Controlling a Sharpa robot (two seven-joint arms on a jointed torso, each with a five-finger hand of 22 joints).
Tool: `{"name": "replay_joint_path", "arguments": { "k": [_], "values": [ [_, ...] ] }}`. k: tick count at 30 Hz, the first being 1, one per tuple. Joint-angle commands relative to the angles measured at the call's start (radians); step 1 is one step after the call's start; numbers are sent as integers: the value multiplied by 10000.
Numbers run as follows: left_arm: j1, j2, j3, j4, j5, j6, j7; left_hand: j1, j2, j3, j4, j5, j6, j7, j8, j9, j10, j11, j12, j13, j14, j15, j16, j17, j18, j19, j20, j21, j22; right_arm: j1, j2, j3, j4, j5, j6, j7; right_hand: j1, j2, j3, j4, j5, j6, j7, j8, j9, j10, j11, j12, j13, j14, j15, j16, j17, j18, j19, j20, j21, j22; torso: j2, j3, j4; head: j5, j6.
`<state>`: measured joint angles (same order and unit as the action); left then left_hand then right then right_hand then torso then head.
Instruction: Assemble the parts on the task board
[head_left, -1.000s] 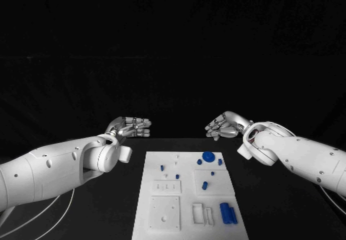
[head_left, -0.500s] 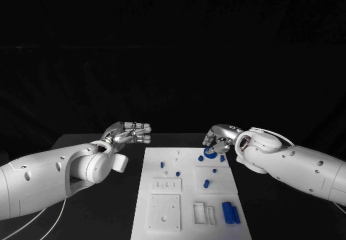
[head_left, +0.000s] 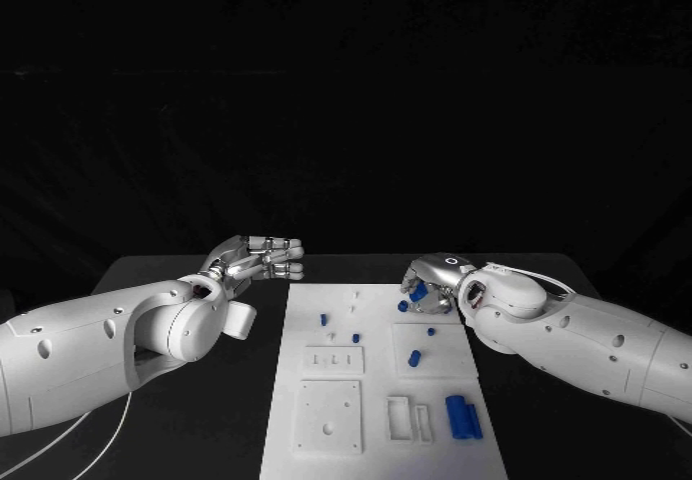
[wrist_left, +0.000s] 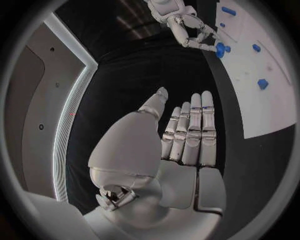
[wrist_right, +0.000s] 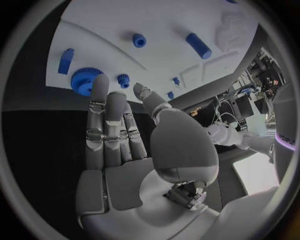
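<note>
The white task board (head_left: 332, 385) lies in the middle of the table, with blue parts scattered on it. A blue gear (head_left: 420, 293) sits at the board's far right corner. My right hand (head_left: 430, 284) hovers over it, holding nothing. In the right wrist view the straight fingers (wrist_right: 103, 117) reach to the edge of the gear (wrist_right: 82, 80); whether they touch it I cannot tell. My left hand (head_left: 261, 258) hangs above the table just off the board's far left corner, its fingers (wrist_left: 190, 130) straight and holding nothing.
On the board lie small blue pegs (head_left: 325, 320) (head_left: 414, 357) and a thick blue cylinder (head_left: 462, 417) at the near right. White raised blocks (head_left: 332, 362) (head_left: 329, 417) stand on its near left. Black table lies on both sides of the board.
My right hand has come down and inward from above the table's far side to the blue gear. The left hand has barely moved. The camera view has shifted.
</note>
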<state>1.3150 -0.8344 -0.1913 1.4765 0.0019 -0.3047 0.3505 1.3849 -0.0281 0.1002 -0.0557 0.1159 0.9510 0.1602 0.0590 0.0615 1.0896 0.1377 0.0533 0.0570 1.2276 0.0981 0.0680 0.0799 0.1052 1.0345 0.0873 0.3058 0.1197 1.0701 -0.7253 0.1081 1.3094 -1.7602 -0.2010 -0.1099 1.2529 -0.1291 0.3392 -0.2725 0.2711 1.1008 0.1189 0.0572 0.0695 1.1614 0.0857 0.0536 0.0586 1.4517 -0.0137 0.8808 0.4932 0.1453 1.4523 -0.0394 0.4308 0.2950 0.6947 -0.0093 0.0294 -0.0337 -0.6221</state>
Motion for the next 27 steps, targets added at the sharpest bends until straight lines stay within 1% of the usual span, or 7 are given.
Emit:
{"name": "replay_joint_path", "arguments": {
  "k": [1,7,12,16,18,22,27],
  "values": [
    [53,6,21,52,-67,198,78,-103,-3,-65,5,-2,-70,-16,4,-13,-88,13,48,14,-8,28,-15,16,-168,-55,-18,48,-8,-33,45,7,19,-671,-221,-250,-5,-94,124,-2,-62,75,0,53,10,4,-23,39,10,-75,-6,100,23,-165,76,5,-14,48,101,-11,37,11,16],
    [92,12,27,41,-74,221,44,-102,-3,-77,-1,1,-113,-11,3,-14,-114,20,46,13,-6,29,-15,19,-165,-57,-16,56,-18,-74,134,7,-24,-819,-250,-331,-58,-111,401,-10,-144,179,-31,55,16,122,-54,37,9,-92,-25,188,40,-181,71,-14,-16,182,172,-30,83,-20,47],
    [126,12,29,44,-79,239,28,-102,-3,-77,-1,1,-113,-11,3,-14,-114,20,46,13,-6,29,-15,19,-165,-57,-16,56,-18,-96,194,7,-83,-1036,-285,-519,-117,-177,700,5,-195,215,-38,53,12,151,-62,33,7,-110,-28,297,83,-183,56,-24,39,387,217,-31,76,-4,45],
    [140,16,29,49,-84,255,19,-113,16,-103,1,-7,-157,-5,4,-15,-132,25,49,14,4,30,-13,24,-162,-59,-12,77,-43,-103,211,7,-99,-1211,-259,-704,-137,-219,1045,13,-460,265,-43,52,12,221,-70,39,7,-117,-32,374,105,-182,27,-27,101,542,264,-36,97,-35,76],
    [145,17,29,51,-85,264,12,-113,16,-103,1,-7,-157,-5,4,-15,-132,25,49,14,4,30,-13,24,-162,-59,-12,77,-43,-105,220,6,-107,-1278,-220,-774,-151,-260,1186,34,-496,279,-53,55,13,240,-81,36,7,-121,-36,406,111,-179,18,-33,137,623,282,-41,101,-33,111],
    [150,26,29,44,-88,278,-9,-117,14,-119,4,-20,-189,-1,1,-17,-145,29,47,14,3,31,-14,26,-162,-63,-11,84,-56,-122,252,5,-135,-1367,-46,-859,-160,-272,1426,87,-569,392,-86,56,23,375,-119,34,7,-133,-61,471,122,-187,-27,-52,188,786,340,-40,107,-42,123],
    [152,31,29,35,-89,293,-31,-121,17,-124,9,-25,-199,0,1,-17,-148,30,48,14,2,32,-14,27,-162,-63,-10,87,-61,-176,282,4,-165,-1405,102,-874,-175,-283,1582,128,-556,471,-106,56,25,461,-146,37,7,-144,-79,504,114,-200,-79,-72,227,957,377,-41,114,-34,103]
  ]
}}
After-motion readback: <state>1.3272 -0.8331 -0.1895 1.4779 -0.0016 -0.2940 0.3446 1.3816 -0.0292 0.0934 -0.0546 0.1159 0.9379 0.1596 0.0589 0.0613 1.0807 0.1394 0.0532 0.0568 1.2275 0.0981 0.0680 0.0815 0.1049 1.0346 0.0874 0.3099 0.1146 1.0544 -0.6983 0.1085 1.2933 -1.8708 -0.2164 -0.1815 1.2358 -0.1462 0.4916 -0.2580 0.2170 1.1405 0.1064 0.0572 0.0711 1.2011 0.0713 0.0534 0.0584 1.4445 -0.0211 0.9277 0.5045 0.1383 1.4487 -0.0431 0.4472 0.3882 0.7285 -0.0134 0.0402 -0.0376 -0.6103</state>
